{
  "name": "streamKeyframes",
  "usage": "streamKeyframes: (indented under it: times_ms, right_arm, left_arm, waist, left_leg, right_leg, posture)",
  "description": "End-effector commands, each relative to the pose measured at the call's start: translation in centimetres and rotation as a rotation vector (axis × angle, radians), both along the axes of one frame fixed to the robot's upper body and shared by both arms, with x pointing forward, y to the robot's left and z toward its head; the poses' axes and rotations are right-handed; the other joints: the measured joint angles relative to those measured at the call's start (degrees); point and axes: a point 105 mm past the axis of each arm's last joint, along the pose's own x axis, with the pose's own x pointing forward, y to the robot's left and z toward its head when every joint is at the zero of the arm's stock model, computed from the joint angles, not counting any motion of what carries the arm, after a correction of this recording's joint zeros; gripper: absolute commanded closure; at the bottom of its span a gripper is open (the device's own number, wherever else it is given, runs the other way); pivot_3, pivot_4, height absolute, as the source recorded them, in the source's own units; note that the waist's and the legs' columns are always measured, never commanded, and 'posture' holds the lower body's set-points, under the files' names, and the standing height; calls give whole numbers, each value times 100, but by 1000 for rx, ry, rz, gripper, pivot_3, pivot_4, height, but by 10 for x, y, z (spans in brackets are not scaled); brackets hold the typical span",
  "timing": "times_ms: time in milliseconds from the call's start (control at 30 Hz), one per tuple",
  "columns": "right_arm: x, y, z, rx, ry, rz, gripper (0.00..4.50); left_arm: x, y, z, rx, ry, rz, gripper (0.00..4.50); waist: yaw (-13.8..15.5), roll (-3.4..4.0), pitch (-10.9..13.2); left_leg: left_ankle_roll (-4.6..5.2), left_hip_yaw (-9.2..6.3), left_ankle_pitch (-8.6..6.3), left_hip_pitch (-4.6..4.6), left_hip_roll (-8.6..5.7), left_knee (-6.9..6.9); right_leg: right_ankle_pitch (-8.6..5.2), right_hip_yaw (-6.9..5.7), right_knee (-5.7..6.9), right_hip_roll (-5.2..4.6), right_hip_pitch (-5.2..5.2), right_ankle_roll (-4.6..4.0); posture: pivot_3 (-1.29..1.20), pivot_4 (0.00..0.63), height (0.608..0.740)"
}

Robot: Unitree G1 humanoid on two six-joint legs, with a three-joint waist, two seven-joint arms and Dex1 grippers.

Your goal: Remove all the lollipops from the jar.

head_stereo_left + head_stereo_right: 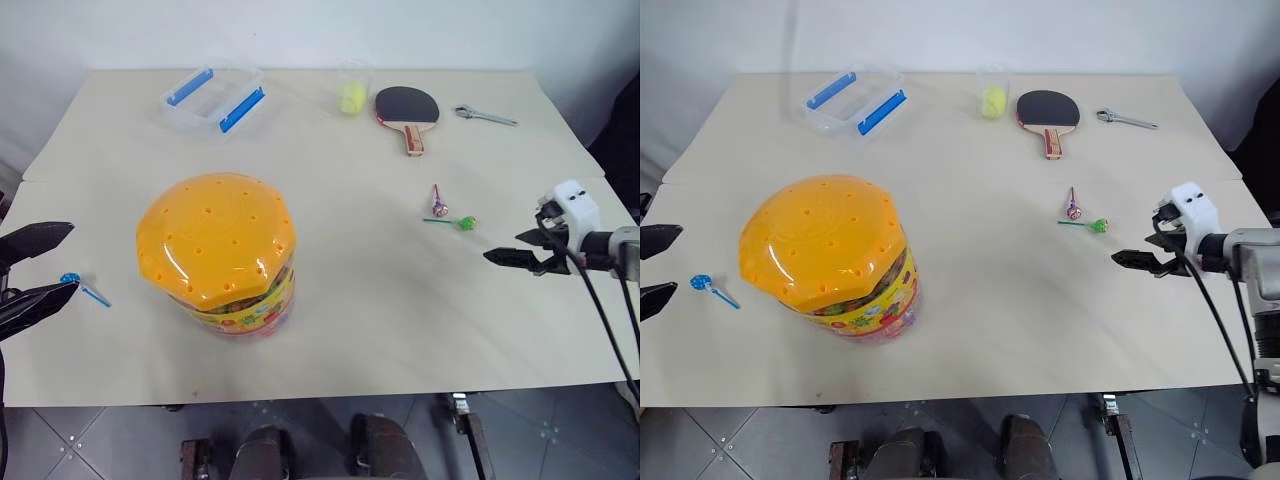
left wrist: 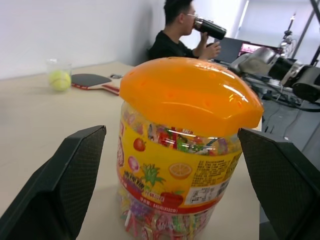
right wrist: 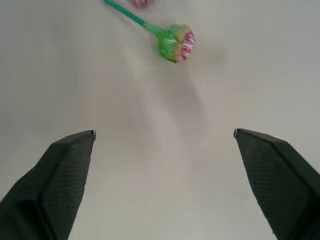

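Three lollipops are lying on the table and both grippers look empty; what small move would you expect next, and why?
Probably the right gripper draws back from the green-stick lollipop and purple-stick lollipop lying just ahead of its open fingers. The blue-stick lollipop lies by the open left gripper. The large clear plastic jar with its orange domed lid on still shows wrapped candies inside, so more removal may follow.

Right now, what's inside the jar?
Through the jar's clear wall, a dense pack of colourful wrapped sweets. The orange lid hides the top, and the label band covers the middle.
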Motion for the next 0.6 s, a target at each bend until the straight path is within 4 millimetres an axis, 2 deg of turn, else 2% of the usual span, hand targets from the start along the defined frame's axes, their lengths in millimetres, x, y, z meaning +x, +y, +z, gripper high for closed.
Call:
streamKeyframes:
  times_ms: [33,133,267,400,500,533,600]
  right_arm:
    - [-15,32,33,69,-136,206,48]
    - [-31,64,34,111,-230,393,48]
    - [-58,91,6,60,-179,635,48]
    - [-60,100,-10,58,-167,687,48]
    - [-60,109,-18,99,-175,717,48]
    - [-59,114,-25,108,-165,732,48]
    - [-57,125,-37,131,-160,762,48]
  left_arm:
    - [3,10,3,22,5,131,0]
    - [7,19,-4,9,55,227,0]
    - [9,34,-20,21,119,368,0]
    - [13,50,-32,12,182,533,0]
    - [11,51,-38,-2,180,576,0]
    - [8,48,-40,-66,181,562,0]
    - [5,45,-54,-101,209,592,0]
  waist:
    - [9,0,0]
    - [27,-11,-7]
    - [54,-12,-7]
    - [61,-15,-9]
    - [52,-17,-10]
    - [43,-20,-12]
    - [35,-27,-16]
  left_leg:
    - [0,0,0,0,1,-1]
    - [0,-1,0,0,1,-1]
    - [1,-7,-1,-2,-3,-1]
    - [4,-7,-2,0,-3,8]
    - [3,-8,-2,3,-1,9]
    - [3,-8,-2,3,-1,9]
    - [3,-9,-2,7,-1,9]
  right_leg:
    - [0,0,-1,1,0,0]
    - [0,-1,-1,1,1,0]
    - [0,-5,-5,-2,3,0]
    - [0,-6,-8,-3,12,0]
    - [0,-5,-7,-3,15,0]
    - [0,-5,-7,-2,15,0]
    - [0,-6,-4,-2,17,0]
  posture:
    - [0,150,740]
    - [0,150,740]
    - [0,150,740]
    - [0,150,740]
    - [0,150,740]
    - [0,150,740]
    - [0,150,740]
